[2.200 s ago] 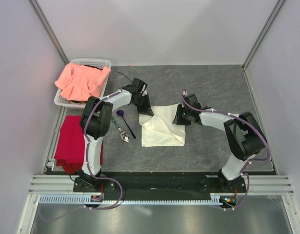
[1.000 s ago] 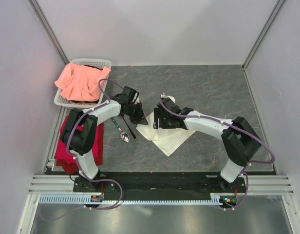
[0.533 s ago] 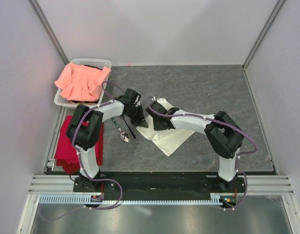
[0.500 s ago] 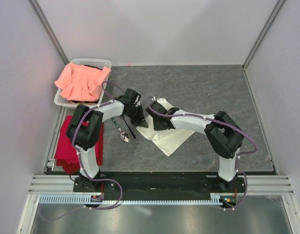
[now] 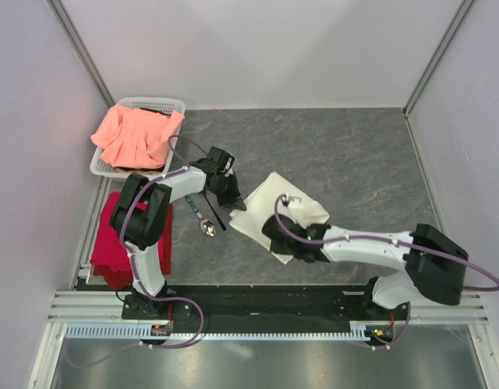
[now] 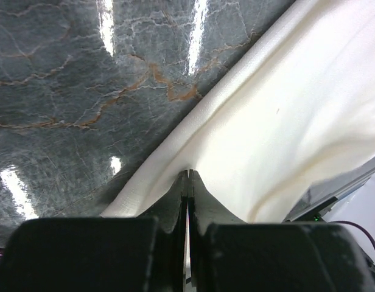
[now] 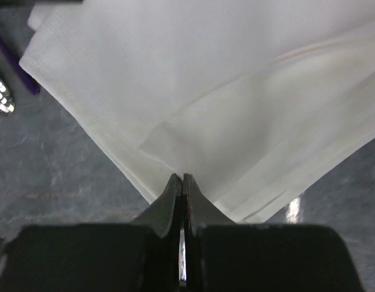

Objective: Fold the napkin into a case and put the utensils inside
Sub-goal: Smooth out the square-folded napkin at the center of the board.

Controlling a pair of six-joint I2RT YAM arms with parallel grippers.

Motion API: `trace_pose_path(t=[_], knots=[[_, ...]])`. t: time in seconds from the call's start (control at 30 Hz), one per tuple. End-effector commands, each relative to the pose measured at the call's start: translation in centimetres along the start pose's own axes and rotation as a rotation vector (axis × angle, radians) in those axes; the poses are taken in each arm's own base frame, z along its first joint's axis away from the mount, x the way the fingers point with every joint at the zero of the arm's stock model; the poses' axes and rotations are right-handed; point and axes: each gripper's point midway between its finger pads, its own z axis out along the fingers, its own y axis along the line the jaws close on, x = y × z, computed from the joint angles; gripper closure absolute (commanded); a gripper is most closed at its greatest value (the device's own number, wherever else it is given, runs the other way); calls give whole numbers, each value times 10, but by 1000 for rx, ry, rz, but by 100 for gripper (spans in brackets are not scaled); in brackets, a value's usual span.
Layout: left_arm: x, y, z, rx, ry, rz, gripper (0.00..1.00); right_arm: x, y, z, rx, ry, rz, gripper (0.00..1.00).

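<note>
The cream-white napkin (image 5: pixel 294 207) lies folded as a diamond on the grey table. My left gripper (image 5: pixel 236 204) is shut on its left corner; in the left wrist view the gripper (image 6: pixel 188 174) pinches the hem of the napkin (image 6: pixel 285 109). My right gripper (image 5: pixel 280 241) is shut on a cloth layer at the near corner, and the right wrist view shows this gripper (image 7: pixel 182 177) holding a fold of the napkin (image 7: pixel 193 73). The utensils (image 5: pixel 209 220) lie left of the napkin, with a silver spoon bowl (image 7: pixel 2 97) and a purple handle (image 7: pixel 17 73). No finished case shows.
A white basket (image 5: pixel 152 103) holding a salmon-pink cloth (image 5: pixel 136 134) stands at the far left. A red cloth (image 5: pixel 112 235) lies at the left table edge. The left arm reaches over the utensils' far ends.
My right gripper has moved from the napkin's left part toward the near corner and has shut on the cloth. The left gripper has stayed shut on the left corner.
</note>
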Motion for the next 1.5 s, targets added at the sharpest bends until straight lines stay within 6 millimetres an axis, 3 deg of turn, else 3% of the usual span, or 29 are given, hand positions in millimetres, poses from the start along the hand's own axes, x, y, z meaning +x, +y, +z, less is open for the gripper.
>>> trace_pose_path(t=[0.0, 0.03, 0.07, 0.13, 0.17, 0.23, 0.27, 0.37, 0.47, 0.53, 0.6, 0.67, 0.7, 0.77, 0.93, 1.03, 1.13, 1.17, 1.37, 1.47], knots=[[-10, -7, 1, 19, -32, -11, 98, 35, -2, -20, -68, -103, 300, 97], [-10, -7, 0, 21, -34, -8, 98, 48, 7, -35, -112, -118, 315, 98], [-11, -9, -1, 25, -36, -6, 98, 53, -2, -37, -95, -135, 317, 98], [-11, -11, -3, 35, -33, 2, 98, 57, -6, -42, -103, -127, 279, 86], [-10, -13, -5, 44, -32, 13, 98, 61, -8, -43, -106, -111, 264, 69], [-10, -16, -8, 49, -34, 24, 98, 68, -13, -48, -112, -94, 244, 50], [-10, -21, -13, 62, -37, 39, 98, 71, -22, -47, -97, -92, 221, 34], [-8, -34, -24, 73, -57, 101, 98, 59, -42, -55, -63, -150, 176, 20], [1, -52, -30, 91, -59, 168, 98, 29, -59, -72, -43, -265, 165, 12], [8, -61, -28, 90, -47, 203, 98, 3, -74, -81, -18, -327, 144, 13], [17, -71, -20, 85, -32, 253, 98, -29, -88, -87, 11, -382, 125, 22], [27, -80, -14, 94, -4, 268, 98, -46, -77, -90, -54, -341, 102, 25], [31, -80, -11, 91, 9, 266, 98, -65, -85, -86, -29, -356, 134, 26], [38, -75, -3, 69, 27, 253, 98, -80, -72, -88, -70, -329, 64, 25], [46, -69, 2, 65, 40, 233, 98, -73, -37, -62, -95, -152, -130, 21], [48, -62, 7, 48, 53, 226, 98, -61, -20, -44, -125, -59, -207, 29], [46, -53, 15, 33, 71, 205, 98, -51, -17, -25, -115, -5, -254, 65], [47, -50, 19, 30, 90, 199, 98, -48, -14, -18, -123, 8, -260, 69], [42, -40, 30, 16, 113, 166, 98, -14, -20, 10, -133, 136, -261, 72], [39, -36, 33, 13, 119, 150, 98, -3, -23, 12, -140, 175, -261, 73]])
